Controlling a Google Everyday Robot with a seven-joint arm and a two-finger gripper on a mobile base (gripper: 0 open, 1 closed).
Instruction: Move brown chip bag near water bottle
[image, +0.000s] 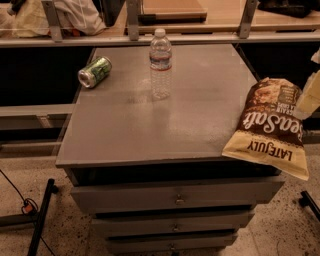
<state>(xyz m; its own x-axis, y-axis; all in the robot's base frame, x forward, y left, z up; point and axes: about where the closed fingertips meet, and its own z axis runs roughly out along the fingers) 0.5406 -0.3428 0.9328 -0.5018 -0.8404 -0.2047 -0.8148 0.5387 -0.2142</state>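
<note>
The hand (308, 100) is at the far right of the camera view, beyond the right edge of the table (150, 125). Only a pale, cream-coloured part of it shows, cut off by the side of the picture. I cannot tell whether it is open, closed or gripping anything.

The chip bag (267, 127) lies just to the left of the hand, at the front right corner of the table. The pale part of the hand overlaps the bag's far right corner, but I cannot tell whether the two touch. The bag lies flat with its printed face up and its lettering upside down to the camera. The dark brown end points toward the back of the table. The cream-yellow band at the near end hangs out past the front edge, and the bag's right side reaches over the right edge as well.

The bottle (160, 62) stands upright with its white cap on, near the middle of the table from front to back and about midway between the left and right edges. It is well apart from the bag, with bare grey tabletop between them, and also well apart from the hand.

A green can (94, 71) lies on its side near the back left corner, to the left of the bottle and not touching it.

Below the tabletop, drawers (175, 197) are stacked one under another, and the top one is pulled out slightly.
</note>
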